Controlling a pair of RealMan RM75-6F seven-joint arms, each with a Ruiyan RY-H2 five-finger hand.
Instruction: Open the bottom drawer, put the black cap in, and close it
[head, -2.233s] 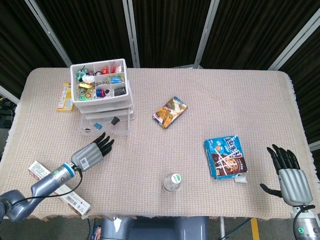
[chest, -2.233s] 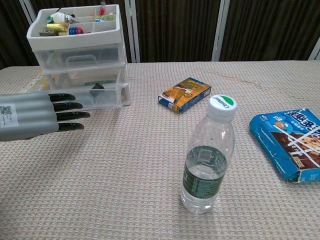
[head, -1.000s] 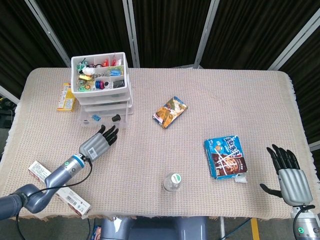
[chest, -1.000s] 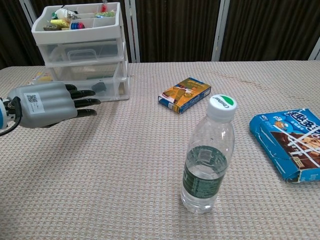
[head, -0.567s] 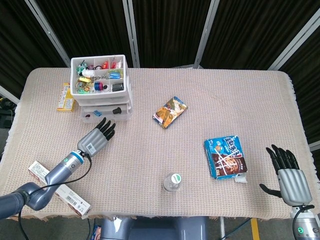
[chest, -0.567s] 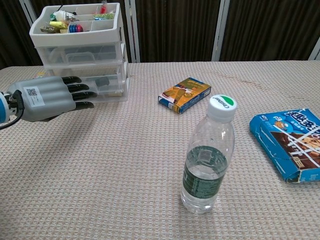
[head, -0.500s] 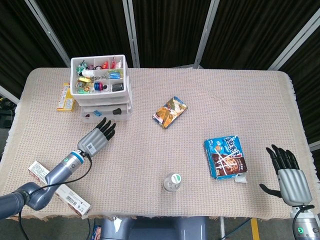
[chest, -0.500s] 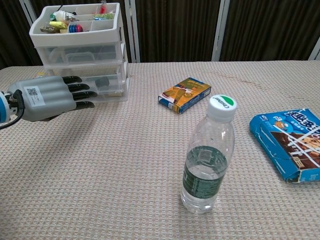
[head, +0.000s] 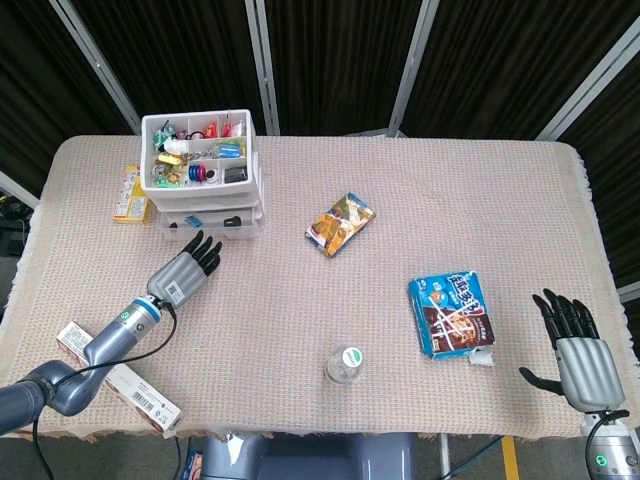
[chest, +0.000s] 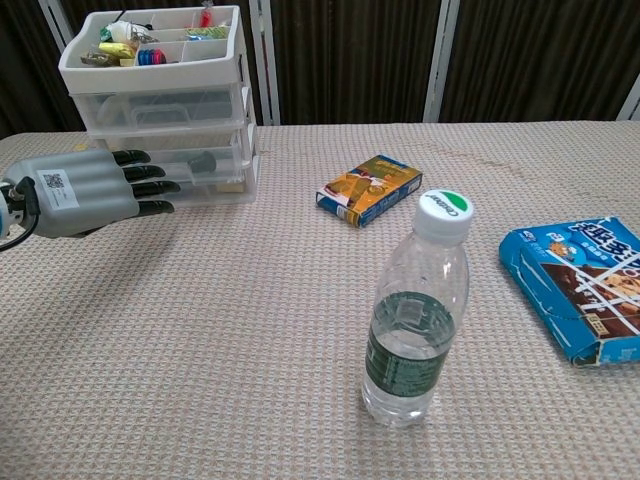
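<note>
- The small black cap (chest: 204, 160) is showing only dimly through the clear front of the bottom drawer (chest: 200, 172) of the white plastic three-tier organiser (head: 205, 176), sitting inside it; its shape is hard to make out
- The drawer front is lying nearly flush with the tiers above
- The grey left hand (chest: 85, 192) is hovering just in front of that drawer, fingers (chest: 150, 186) straight and slightly apart, holding nothing; contact with the drawer cannot be told
- The right hand (head: 578, 352) is held up at the table's far right edge, fingers spread, empty, cut off at the wrist
- A clear water bottle (chest: 413, 315) is standing well apart, near the front
</note>
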